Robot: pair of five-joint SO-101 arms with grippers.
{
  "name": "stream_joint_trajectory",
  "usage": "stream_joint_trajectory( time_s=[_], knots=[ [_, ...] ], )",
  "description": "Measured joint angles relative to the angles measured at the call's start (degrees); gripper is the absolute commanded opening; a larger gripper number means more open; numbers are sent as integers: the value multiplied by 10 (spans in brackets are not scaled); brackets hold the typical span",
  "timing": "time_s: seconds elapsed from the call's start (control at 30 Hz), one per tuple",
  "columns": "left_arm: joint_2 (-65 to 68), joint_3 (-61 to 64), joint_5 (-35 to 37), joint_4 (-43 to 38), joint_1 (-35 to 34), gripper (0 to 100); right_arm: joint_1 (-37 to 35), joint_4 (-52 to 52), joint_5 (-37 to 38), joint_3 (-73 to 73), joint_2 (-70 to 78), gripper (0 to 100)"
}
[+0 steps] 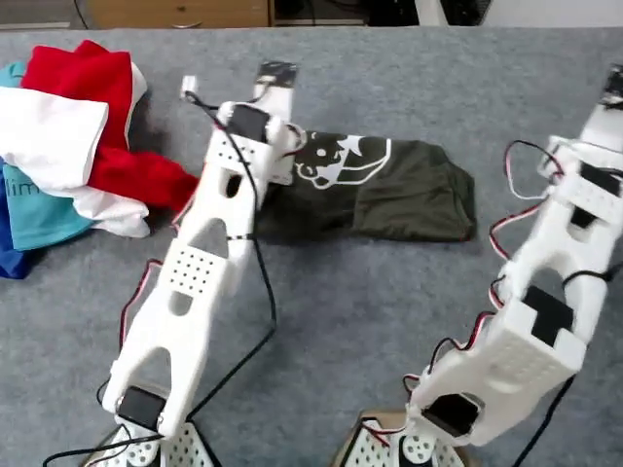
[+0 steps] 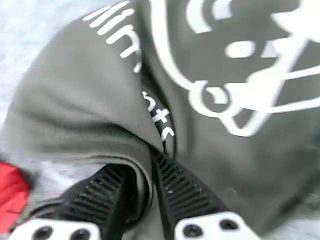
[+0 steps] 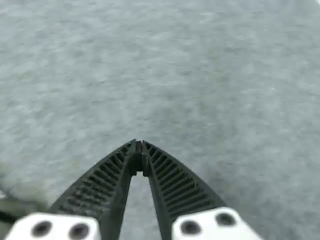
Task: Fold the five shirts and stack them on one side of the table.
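A dark olive shirt point(image 1: 389, 190) with a white print lies folded near the middle of the grey table. My left gripper point(image 2: 150, 155) is at its left end, shut on a fold of the olive shirt point(image 2: 100, 100). In the high view the left gripper point(image 1: 277, 146) sits over that same edge. A heap of shirts point(image 1: 73, 136), red, white, teal and blue, lies at the far left. My right gripper point(image 3: 139, 146) is shut with nothing in it, above bare table, and its arm point(image 1: 545, 292) stands at the right.
The grey felt table point(image 1: 389, 321) has free room in front of the olive shirt and to its right. A bit of red cloth point(image 2: 10, 195) shows beside the left gripper. Black and red cables point(image 1: 263, 282) trail along both arms.
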Motion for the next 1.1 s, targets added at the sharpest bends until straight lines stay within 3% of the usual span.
stream_joint_trajectory(
  time_s=[0.37, 0.63, 0.83, 1.1],
  knots=[
    [-46, 0, 0, -15, 144, 18, 55, -25, 0, -7, 15, 2],
    [-46, 0, 65, -144, 222, 18, 61, -25, 0, -31, 47, 2],
    [-46, 27, 160, -283, 224, 18, 62, -25, 0, -32, 49, 2],
    [-46, 85, 193, -407, 236, 18, 62, -25, 0, -32, 49, 2]
  ],
)
